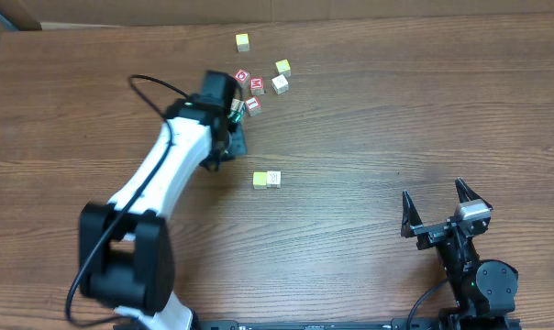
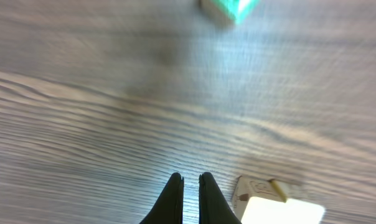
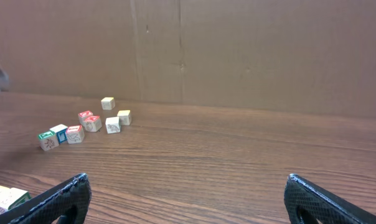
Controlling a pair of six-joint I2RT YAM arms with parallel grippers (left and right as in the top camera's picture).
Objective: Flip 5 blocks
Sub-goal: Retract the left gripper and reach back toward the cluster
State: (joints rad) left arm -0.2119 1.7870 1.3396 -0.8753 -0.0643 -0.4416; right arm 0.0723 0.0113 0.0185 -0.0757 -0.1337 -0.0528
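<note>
Small wooden blocks cluster at the table's far middle: a yellow one [image 1: 283, 67], a cream one [image 1: 280, 84] and three red-framed ones [image 1: 252, 104]. Two more blocks [image 1: 267, 180] lie side by side nearer the centre. My left gripper [image 1: 234, 139] hovers low just left of the cluster. In the left wrist view its fingers [image 2: 189, 180] are shut with nothing between them, a pale cream block [image 2: 263, 200] lies just to their right, and a green block [image 2: 228, 7] lies ahead. My right gripper [image 1: 437, 206] stands wide open and empty [image 3: 188, 186] at the near right.
A lone pale-yellow cube [image 1: 243, 41] sits at the far edge. Three red-lettered cubes [image 1: 242, 75] [image 1: 258, 85] lie within the cluster. The left arm [image 1: 158, 174] slants across the left half of the table. A cardboard wall [image 3: 238, 50] stands behind the table.
</note>
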